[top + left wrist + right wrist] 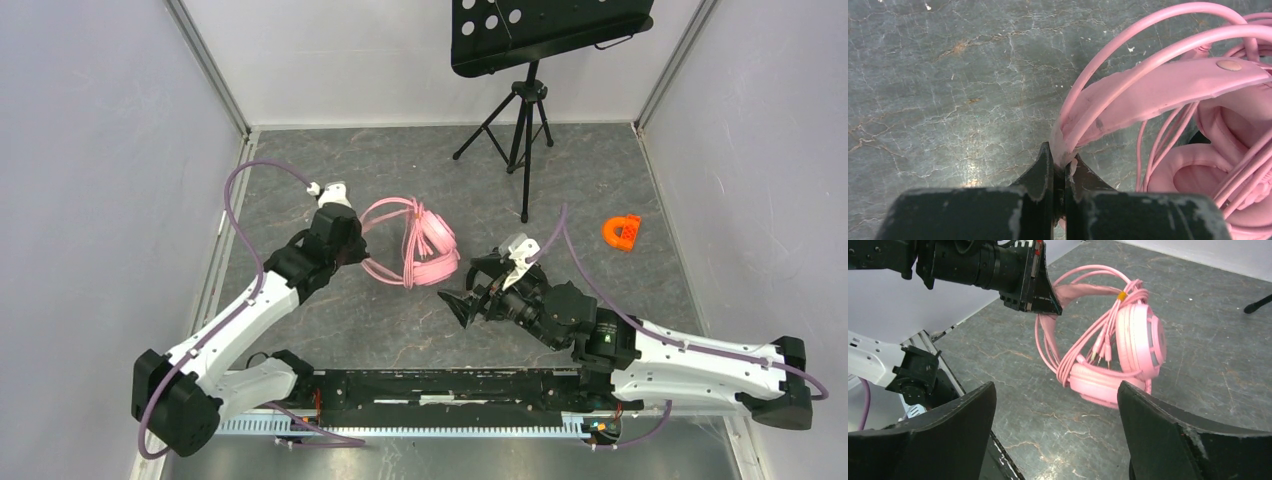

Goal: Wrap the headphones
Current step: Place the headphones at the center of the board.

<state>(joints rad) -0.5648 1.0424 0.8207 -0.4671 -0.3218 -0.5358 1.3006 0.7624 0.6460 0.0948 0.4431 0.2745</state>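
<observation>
Right end effector (1055, 387) before pink headphones (1138, 340); apparent music stand (545, 30) beyond

tripod (523, 160) behind headphones (432, 248), bare mat (400, 325) nearside

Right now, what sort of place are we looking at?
Probably a robot test cell: plain pale walls box in a grey tabletop, the left arm and right arm are mounted at its near edge, and a black tripod stand sits at the back.
</observation>
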